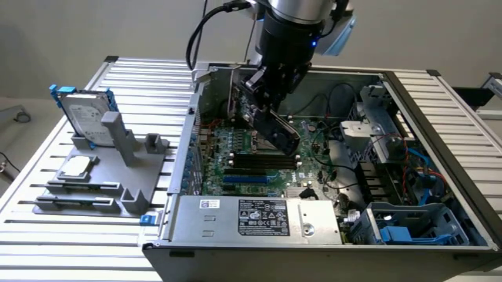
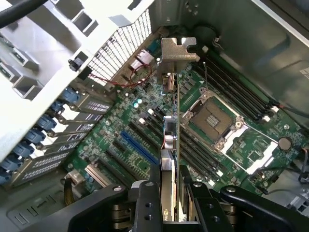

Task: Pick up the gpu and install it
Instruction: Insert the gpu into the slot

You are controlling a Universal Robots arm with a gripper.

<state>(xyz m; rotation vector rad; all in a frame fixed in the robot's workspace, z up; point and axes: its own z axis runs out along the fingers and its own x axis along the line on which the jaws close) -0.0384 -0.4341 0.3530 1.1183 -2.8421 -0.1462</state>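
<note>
- The open computer case (image 1: 439, 111) lay on its side on a slatted aluminium table (image 1: 47, 235). A labelled power supply (image 1: 267, 218) ran along its near edge, and a blue drive caddy (image 1: 415, 226) sat at the exterior view's right.
- Outside the case, at the exterior view's left, a grey holder (image 1: 126, 176) carried an upright hard drive (image 1: 84, 114) in a blue frame and a small square silver chip (image 1: 77, 167).
- The green motherboard (image 2: 120, 125) was crowded beneath the card. It bore a blue slot (image 2: 140, 149), rows of black slots and a metal-framed CPU socket (image 2: 212, 118) just beside the card's line.
- A red wire (image 2: 120, 79) looped near the perforated rear panel (image 2: 123, 46).
- The gpu (image 2: 170, 145) was thin and appeared edge-on in the wrist view, its notched silver bracket (image 2: 178, 50) pointing toward the rear panel. In the exterior view it hung tilted, dark-faced, over the board.
- The gripper (image 2: 171, 205) stood mostly closed, its black fingers (image 2: 145, 205) clamped on the card's two faces.
- The card was inside the case above the motherboard. Whether its lower edge touched a slot could not be told.
</note>
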